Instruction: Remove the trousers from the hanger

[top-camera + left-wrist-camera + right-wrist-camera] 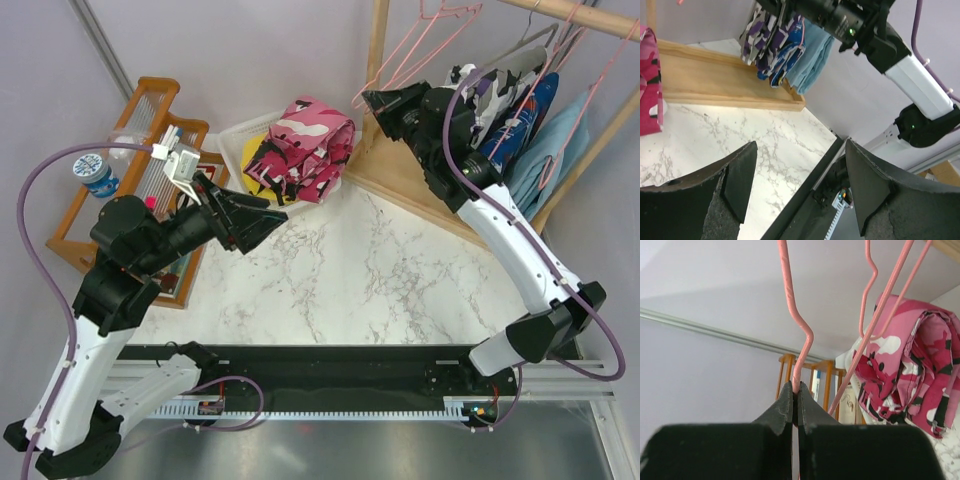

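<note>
Marble worktop (380,270) shows open room between the arms. Pink camouflage trousers (300,148) lie heaped at its far edge, off the hanger (787,285), which the right gripper (795,390) jaws pinch; left gripper (800,150) jaws gape, holding nothing

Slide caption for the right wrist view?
Right pincer shut on a pink wire hanger; pink camouflage trousers lie bunched beyond it.

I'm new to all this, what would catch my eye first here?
The pink camouflage trousers grab the eye, heaped on a white basket at the back of the marble table. Just right of them, the right gripper pinches a pink wire hanger. The left gripper hangs open above the table, holding nothing.
</note>
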Available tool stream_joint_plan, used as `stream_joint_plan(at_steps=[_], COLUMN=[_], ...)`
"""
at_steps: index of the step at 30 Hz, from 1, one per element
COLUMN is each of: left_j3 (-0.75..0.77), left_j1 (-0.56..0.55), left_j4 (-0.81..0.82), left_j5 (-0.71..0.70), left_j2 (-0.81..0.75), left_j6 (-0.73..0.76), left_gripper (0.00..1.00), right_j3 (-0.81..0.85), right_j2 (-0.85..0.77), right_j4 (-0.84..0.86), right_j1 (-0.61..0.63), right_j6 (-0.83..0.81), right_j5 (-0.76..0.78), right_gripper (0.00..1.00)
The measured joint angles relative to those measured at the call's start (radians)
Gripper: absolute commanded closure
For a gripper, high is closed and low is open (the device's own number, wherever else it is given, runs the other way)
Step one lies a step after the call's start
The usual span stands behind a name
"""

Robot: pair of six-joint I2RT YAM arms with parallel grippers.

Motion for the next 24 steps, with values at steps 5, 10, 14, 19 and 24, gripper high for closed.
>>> stream_joint_plan(at_steps=[5, 10, 14, 19, 24], left_j3=[-0.039, -0.078, -0.082, -0.083, -0.083], left_j1=[0.000, 0.000, 0.000, 0.000, 0.000], left_j4=[-0.043, -0.066, -0.090, -0.112, -0.120], left_j5=[0.002, 0.008, 0.014, 0.018, 0.019], left_j2=[-0.072, -0.133, -0.139, -0.145, -0.151], left_j6=[0.009, 0.009, 0.010, 0.011, 0.011], left_gripper=[0.23, 0.23, 0.23, 0.23, 0.23], right_j3=[0.072, 0.124, 0.143, 0.182, 0.215], right_j2=[0.061, 0.108, 0.139, 0.179, 0.201], right_j4=[-0.006, -0.027, -0.051, -0.095, -0.125], right_j1=[0.000, 0.000, 0.000, 0.000, 0.000], right_j6=[0.008, 0.039, 0.064, 0.095, 0.113], right_j5=[0.054, 0.085, 0.121, 0.159, 0.180], right_gripper=[1.00, 1.00, 1.00, 1.00, 1.00])
